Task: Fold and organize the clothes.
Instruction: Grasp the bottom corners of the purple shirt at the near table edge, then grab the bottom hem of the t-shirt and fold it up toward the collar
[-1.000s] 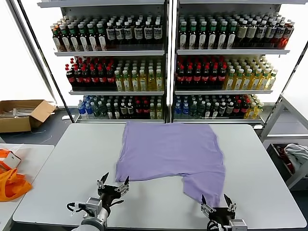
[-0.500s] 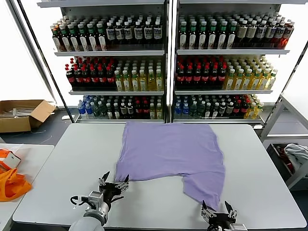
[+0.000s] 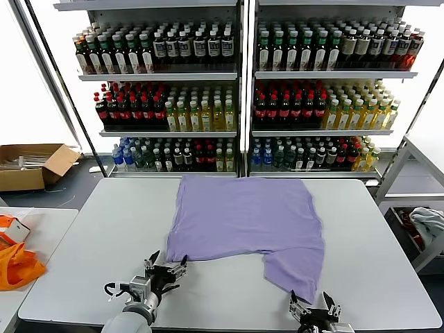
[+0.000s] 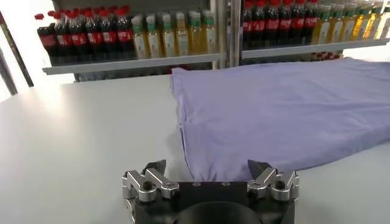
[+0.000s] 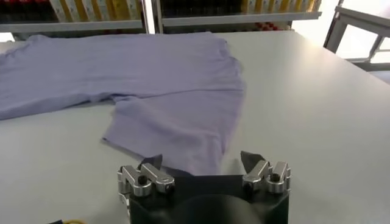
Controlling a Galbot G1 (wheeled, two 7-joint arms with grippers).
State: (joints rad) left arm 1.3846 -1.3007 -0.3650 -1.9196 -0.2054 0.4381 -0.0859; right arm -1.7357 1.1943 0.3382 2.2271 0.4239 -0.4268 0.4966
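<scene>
Where the pale grey worktop fills the middle of the room, one light purple T-shirt lies flat on it, plain side up, reaching from the far edge towards the near side. A part of the shirt sticks out on the right and points at the robot, and its near left corner sits close to the left arm. The left hand hangs low over the near left part of the worktop, just in front of that corner, with its two fingers spread apart and nothing between them. It does not touch the cloth. In the left wrist view the left hand shows the same wide gap, and the shirt's edge lies just past the fingertips. The right hand is at the near right edge, right by the end of the part that sticks out, and its fingers are spread wide too, holding nothing. Behind the worktop stand shelves of bottles. On the far left floor is a cardboard box, and an orange bag lies on a side table at the left.
</scene>
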